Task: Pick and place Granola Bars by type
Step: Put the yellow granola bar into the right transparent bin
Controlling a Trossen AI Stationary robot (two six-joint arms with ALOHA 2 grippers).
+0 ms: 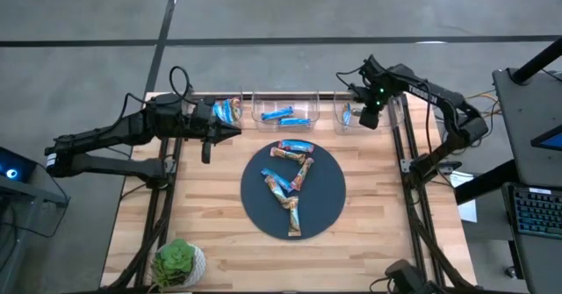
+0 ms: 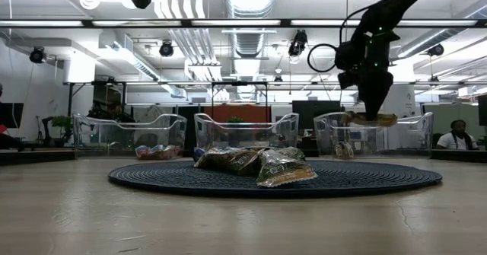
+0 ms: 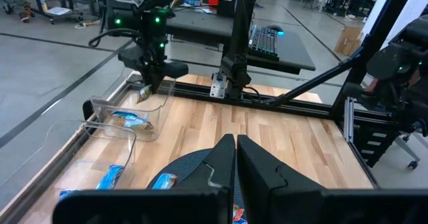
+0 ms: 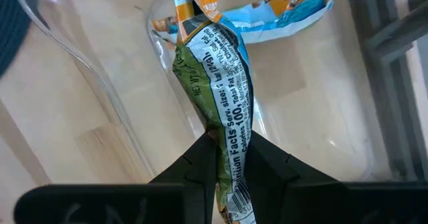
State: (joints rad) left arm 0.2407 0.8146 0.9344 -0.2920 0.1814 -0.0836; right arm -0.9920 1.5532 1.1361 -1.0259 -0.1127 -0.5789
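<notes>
Several granola bars (image 1: 290, 184) lie on the dark round mat (image 1: 255, 211) at mid-table. They also show in the low view (image 2: 259, 165). My right gripper (image 1: 367, 118) hangs over the right clear bin (image 1: 344, 125) at the far edge, shut on a green-brown wrapped bar (image 4: 212, 70). A blue-and-orange bar (image 4: 267, 10) lies in that bin. The middle bin (image 1: 285, 115) holds bright blue bars. The left bin (image 1: 226, 110) holds a blue bar with red and white. My left gripper (image 1: 235, 129) is shut and empty, near the left bin. My right gripper pinches the green-brown bar between its two fingers near the middle of the wrapper (image 4: 231, 150). The fingers come from above, pointing down. The bar sticks out on both sides of the fingers. It is clear of the bin's floor, at about rim height (image 2: 373, 119).
A potted plant (image 1: 178, 263) stands at the table's near left corner. Metal frame rails (image 1: 413, 197) run along the table's sides. The clear bin walls (image 2: 373, 137) stand up along the far edge. Bare wood (image 1: 386, 233) lies around the mat.
</notes>
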